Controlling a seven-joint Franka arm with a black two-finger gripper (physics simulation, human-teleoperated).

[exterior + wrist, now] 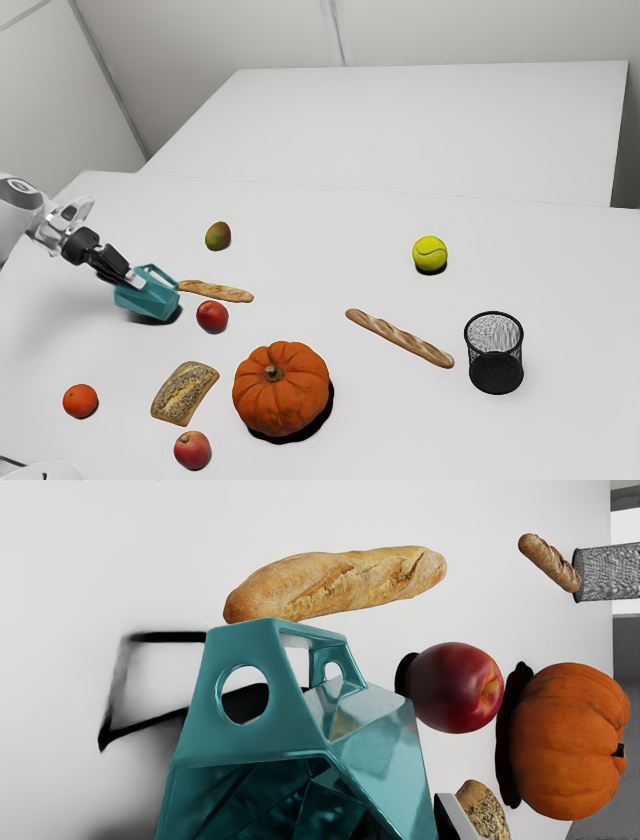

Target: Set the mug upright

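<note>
In the exterior view, the gripper [134, 281] is at the teal faceted mug [148, 300], near the exterior view's left. The mug is tilted, with its angular handle raised beside the gripper and a dark shadow beneath; whether it touches the table is unclear. Large in the wrist view, the mug [372, 740] has its handle pointing away from the hand and its dark hollow facing the camera. A grey and black part of the gripper [446, 816] lies against the mug's side. The mug hides the rest, so its grip cannot be told.
A short baguette [216, 291] and a red apple [212, 317] lie close beside the mug. Farther off are a seeded bread [185, 393], a pumpkin [282, 390], a mango [218, 236], a longer baguette [400, 338], a tennis ball [430, 253] and a black mesh cup [495, 370].
</note>
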